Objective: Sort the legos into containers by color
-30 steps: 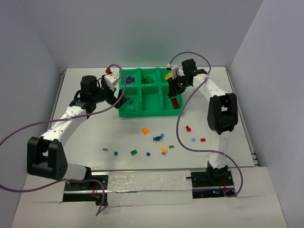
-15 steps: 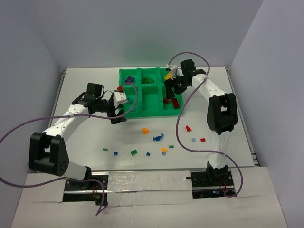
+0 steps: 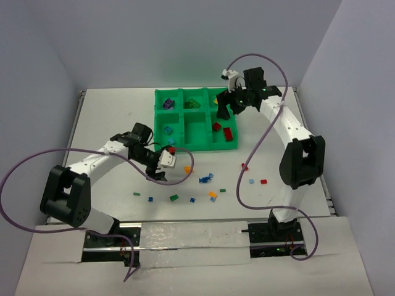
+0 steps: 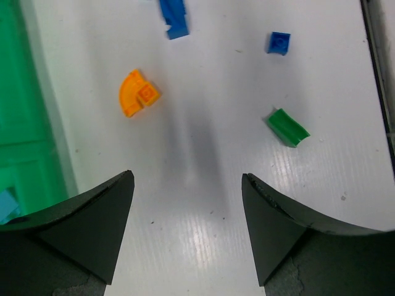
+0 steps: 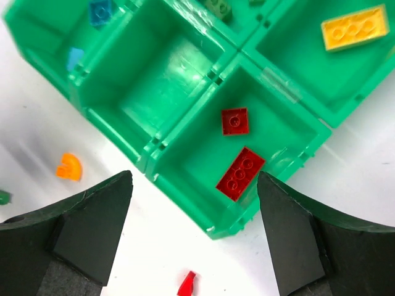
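Observation:
The green tray (image 3: pixel 185 145) holds the containers. Its near right one has two red legos (image 5: pixel 236 121) (image 5: pixel 241 173). A yellow plate (image 5: pixel 355 26) lies in the far right one, and blue pieces (image 5: pixel 99 11) in the near left one. My right gripper (image 3: pixel 223 111) (image 5: pixel 194 176) hangs open and empty above the near right container. My left gripper (image 3: pixel 162 171) (image 4: pixel 186 179) is open and empty, low over bare table in front of the tray. Ahead of it lie an orange curved brick (image 4: pixel 137 94), a blue brick (image 4: pixel 173 15) and a green piece (image 4: pixel 288 127).
Loose legos are scattered on the table in front of the tray: a red one (image 3: pixel 244 166), a light blue one (image 3: pixel 251 181), another red one (image 3: pixel 263 181), an orange one (image 3: pixel 213 194) and a blue one (image 3: pixel 150 198). Purple cables loop beside both arms.
The left gripper swung from the tray's left side down to the table in front of it. The right gripper opened, leaving a red brick in the near right container, and drew back upward.

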Available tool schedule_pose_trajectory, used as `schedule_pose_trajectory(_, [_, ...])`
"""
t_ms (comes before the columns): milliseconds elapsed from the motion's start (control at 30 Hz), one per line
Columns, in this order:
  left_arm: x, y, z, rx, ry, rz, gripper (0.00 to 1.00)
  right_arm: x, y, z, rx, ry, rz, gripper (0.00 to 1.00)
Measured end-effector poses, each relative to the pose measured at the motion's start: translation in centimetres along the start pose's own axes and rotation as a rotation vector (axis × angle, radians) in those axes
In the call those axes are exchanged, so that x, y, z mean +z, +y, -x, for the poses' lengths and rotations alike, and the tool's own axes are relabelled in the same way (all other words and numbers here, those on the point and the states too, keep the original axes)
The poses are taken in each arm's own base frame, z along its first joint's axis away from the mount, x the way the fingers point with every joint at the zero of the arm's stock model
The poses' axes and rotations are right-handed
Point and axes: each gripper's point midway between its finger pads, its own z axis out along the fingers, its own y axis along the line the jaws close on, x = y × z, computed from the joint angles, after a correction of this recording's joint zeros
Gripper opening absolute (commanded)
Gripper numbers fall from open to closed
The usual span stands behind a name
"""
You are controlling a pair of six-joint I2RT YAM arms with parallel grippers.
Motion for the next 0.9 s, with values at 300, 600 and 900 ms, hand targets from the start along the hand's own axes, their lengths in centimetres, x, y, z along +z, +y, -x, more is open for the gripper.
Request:
schedule_pose_trajectory(300, [1.7,-1.2,-0.2,0.053,0.032,-0.047,0.73,-4.0,0.3,-1.0,0.002,-0.039,-0.055,0.89])
schedule_pose_trajectory(600, [0.8,-1.6,-0.7,-0.026,0.06,0.003,0.71,-5.1,-0.6,-4.0,0.035,-0.004,-0.098,0.89])
schedule_pose_trajectory(900, [-0.1,-1.0,0.3,-0.113,0.042,0.062,0.65,-6.9,0.5,-4.6,-0.013,-0.03,-0.106,0.89])
